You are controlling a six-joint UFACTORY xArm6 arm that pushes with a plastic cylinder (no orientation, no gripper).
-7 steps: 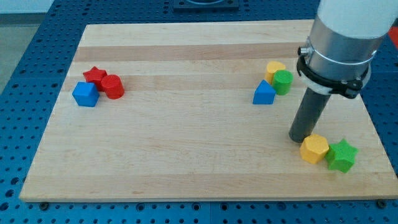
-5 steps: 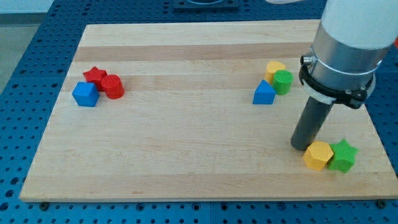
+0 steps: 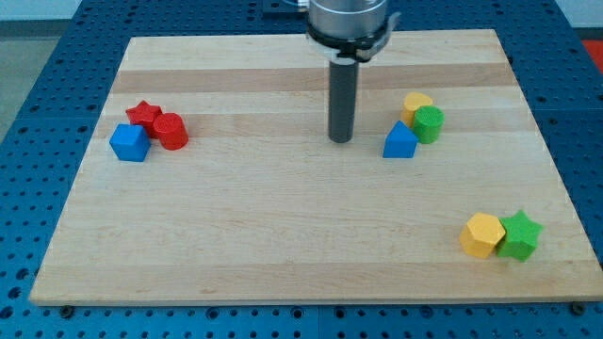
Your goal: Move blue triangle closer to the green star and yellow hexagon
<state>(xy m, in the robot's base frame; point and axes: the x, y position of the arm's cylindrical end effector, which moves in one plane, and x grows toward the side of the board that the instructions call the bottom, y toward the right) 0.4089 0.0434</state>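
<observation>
The blue triangle (image 3: 400, 140) sits at the view's right, touching a green cylinder (image 3: 429, 123) and close to a yellow block (image 3: 415, 104). The green star (image 3: 519, 235) and the yellow hexagon (image 3: 481, 234) lie side by side near the view's bottom right corner. My tip (image 3: 340, 139) stands on the board a short way to the view's left of the blue triangle, not touching it.
A red star (image 3: 143, 114), a red cylinder (image 3: 171, 130) and a blue cube (image 3: 130, 143) cluster at the view's left. The wooden board (image 3: 283, 245) ends close behind the green star at the right and bottom edges.
My tip has left the yellow hexagon and moved up and to the view's left, now beside the blue triangle. The hexagon and star had been nudged slightly toward the bottom right.
</observation>
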